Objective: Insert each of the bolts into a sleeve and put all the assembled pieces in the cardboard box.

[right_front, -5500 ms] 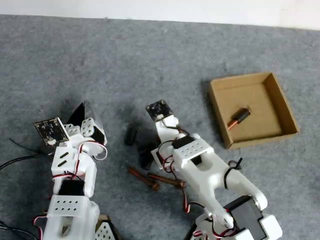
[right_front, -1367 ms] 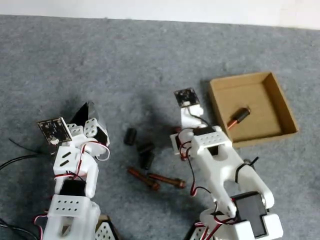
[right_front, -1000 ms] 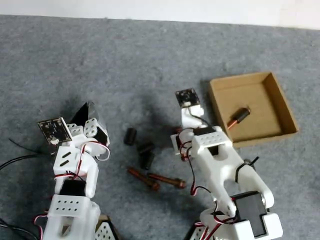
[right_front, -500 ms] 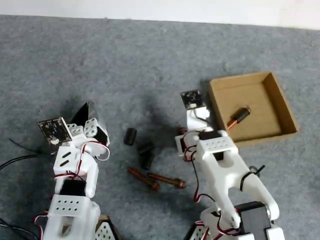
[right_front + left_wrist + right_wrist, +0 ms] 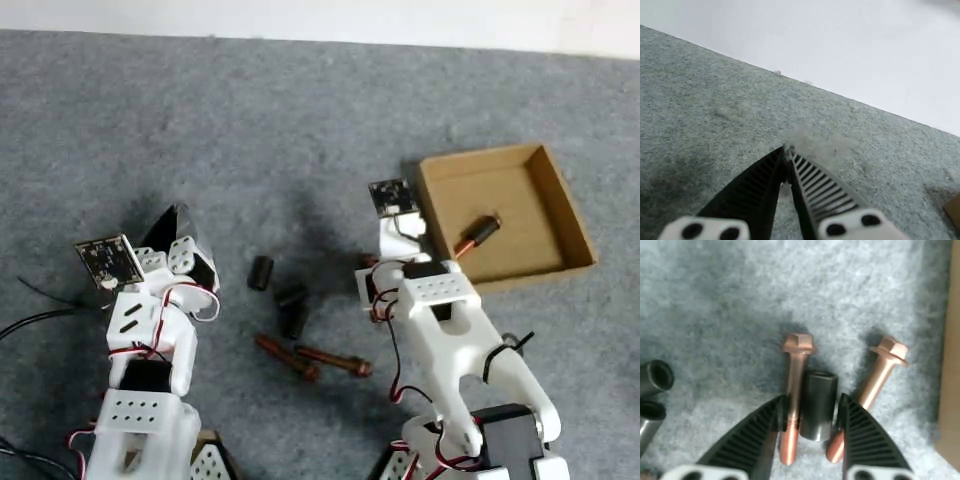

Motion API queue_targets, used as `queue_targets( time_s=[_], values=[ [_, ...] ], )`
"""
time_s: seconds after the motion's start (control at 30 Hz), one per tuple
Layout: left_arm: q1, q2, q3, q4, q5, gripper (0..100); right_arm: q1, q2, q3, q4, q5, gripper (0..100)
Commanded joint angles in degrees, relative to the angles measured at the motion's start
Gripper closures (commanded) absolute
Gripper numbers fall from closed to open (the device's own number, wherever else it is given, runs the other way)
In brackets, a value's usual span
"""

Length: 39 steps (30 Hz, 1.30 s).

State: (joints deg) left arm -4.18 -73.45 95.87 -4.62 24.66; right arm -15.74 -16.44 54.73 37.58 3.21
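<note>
We find the right gripper (image 5: 811,400) over the grey carpeted table (image 5: 300,130), just left of the shallow brown cardboard box (image 5: 572,212), with its black ribbed fingers (image 5: 765,440) spread. Through the gap between them its wrist view shows a short dark cylindrical metal sleeve (image 5: 818,407) lying on the carpet. One copper-coloured hex-head bolt (image 5: 796,370) lies tight along one side of the sleeve, and a second copper bolt (image 5: 881,374) angles in at the other. As far as we can tell nothing is pinched. We judge the spread fingers are framing the sleeve so it can be picked up for mating with a bolt. The bolts crowd the sleeve so closely that closing could catch a shaft as well. The box wall stands near on the right, so the free room for swinging is to the left and far side, where the carpet runs bare to the white wall strip (image 5: 300,15). The left gripper (image 5: 786,152) has its fingers pressed together on nothing and is raised over the carpet at the left, well apart from every part. We judge it is parked there to stay out of the way. One assembled bolt-and-sleeve piece (image 5: 478,235) already lies in the box, with most of the box floor bare around it. Between the arms lie three more loose dark sleeves (image 5: 262,272) (image 5: 292,296) (image 5: 293,322). Nearer to us lie two more loose copper bolts (image 5: 285,357) (image 5: 335,360), close together, with open carpet around them.
</note>
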Motion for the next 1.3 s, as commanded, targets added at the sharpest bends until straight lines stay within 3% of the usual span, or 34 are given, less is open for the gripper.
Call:
queue_targets(
  time_s=[0.0,1.27],
  values=[
    [0.7,-0.8,-0.1,-1.0,-0.3,99,1.5,-1.8,0.0,0.0,-0.4,84.3],
    [0.7,-0.8,-0.1,-1.0,-0.3,99,5.9,-1.8,0.0,0.0,-1.2,84.3]
  ],
)
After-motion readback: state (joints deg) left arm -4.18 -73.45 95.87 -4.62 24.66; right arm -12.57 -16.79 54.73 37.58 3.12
